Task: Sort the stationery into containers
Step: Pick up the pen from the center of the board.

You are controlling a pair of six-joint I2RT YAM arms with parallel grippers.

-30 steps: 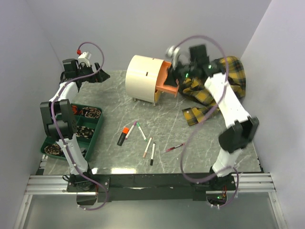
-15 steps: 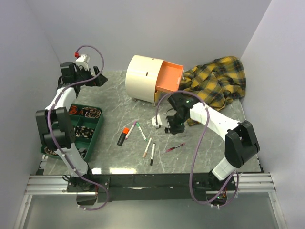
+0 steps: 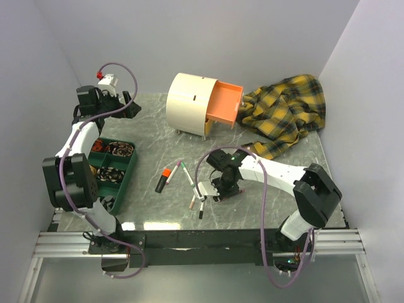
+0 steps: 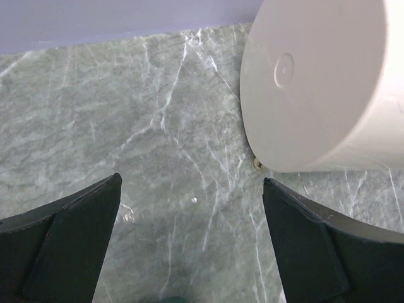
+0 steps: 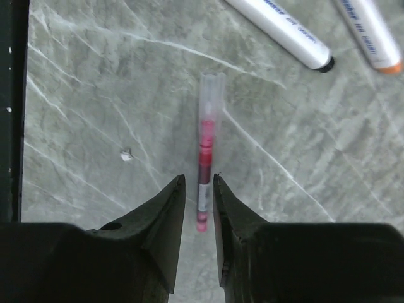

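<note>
My right gripper [image 3: 223, 189] [image 5: 199, 179] is low over the table front. Its jaws stand a narrow gap apart on either side of the end of a pink pen [image 5: 206, 136] that lies flat; no contact shows. Two white pens [image 5: 278, 31] [image 5: 369, 35] lie beyond it. In the top view an orange-capped black marker [image 3: 163, 179] and thin pens [image 3: 187, 175] [image 3: 195, 196] lie left of that gripper. The cream cabinet [image 3: 188, 101] [image 4: 322, 82] stands at the back with its orange drawer [image 3: 225, 104] pulled out. My left gripper [image 3: 128, 105] [image 4: 192, 237] is open and empty over bare table left of the cabinet.
A yellow plaid cloth [image 3: 287, 112] is heaped at the back right. A green compartment tray [image 3: 132, 165] with dark coiled items sits at the left edge beside the left arm. A small white speck [image 5: 127, 154] lies left of the pink pen.
My right arm has swung from the open drawer down and forward to the pink pen. My left gripper has drifted slightly to the left.
</note>
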